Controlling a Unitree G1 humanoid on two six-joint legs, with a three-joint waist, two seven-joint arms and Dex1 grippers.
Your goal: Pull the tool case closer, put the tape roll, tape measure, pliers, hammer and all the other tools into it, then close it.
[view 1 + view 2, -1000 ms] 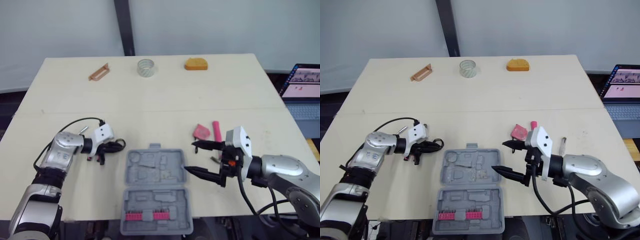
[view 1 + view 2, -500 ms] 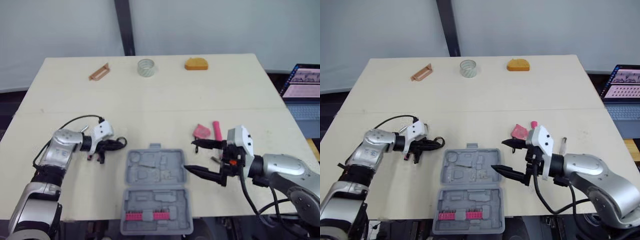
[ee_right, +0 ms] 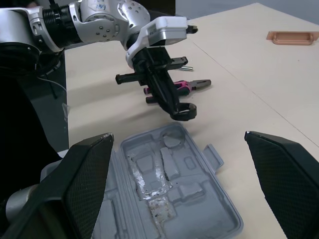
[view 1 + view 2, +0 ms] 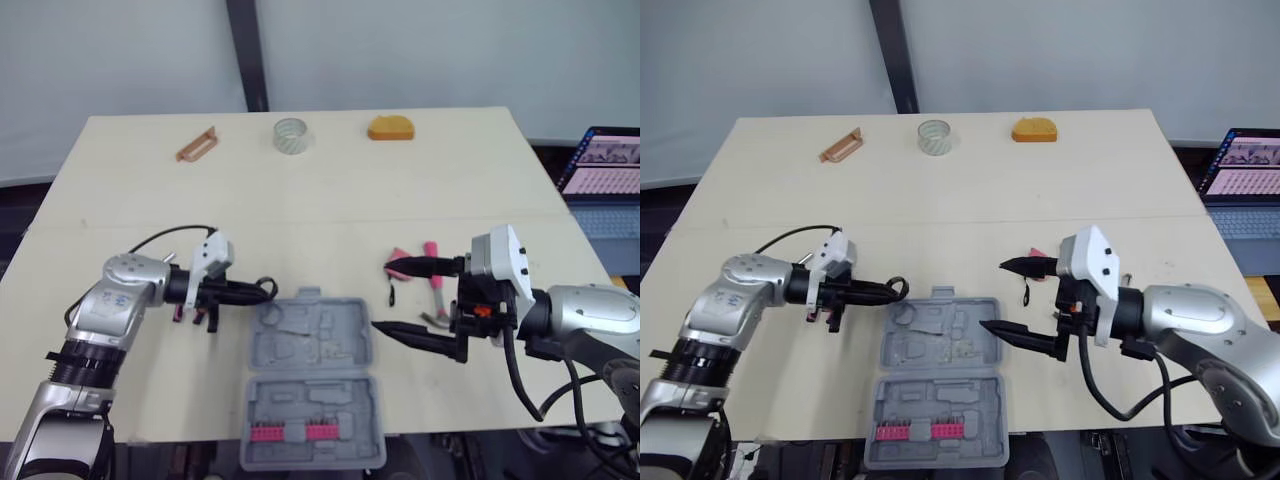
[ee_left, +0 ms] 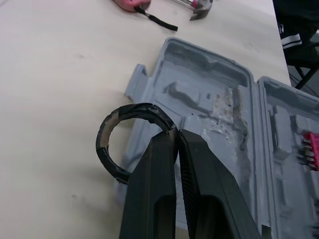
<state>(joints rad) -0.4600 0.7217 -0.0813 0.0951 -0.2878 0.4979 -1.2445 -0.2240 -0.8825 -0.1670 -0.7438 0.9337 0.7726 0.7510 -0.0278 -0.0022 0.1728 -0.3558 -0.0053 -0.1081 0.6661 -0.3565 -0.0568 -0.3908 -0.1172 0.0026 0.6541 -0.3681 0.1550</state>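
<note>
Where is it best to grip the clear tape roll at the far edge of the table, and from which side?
Take the clear tape roll by its wall, from straight above. It lies flat on the table with its hole facing up, so one jaw can probably go inside the hole and the other outside the ring.

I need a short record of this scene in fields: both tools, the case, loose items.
tool case: open, flat on the table
left tool: shut on the black tape roll, near the case's far left corner
right tool: open, empty, right of the case
pliers: on the table, beside the left tool
hammer: on the table, beyond the right tool
</note>
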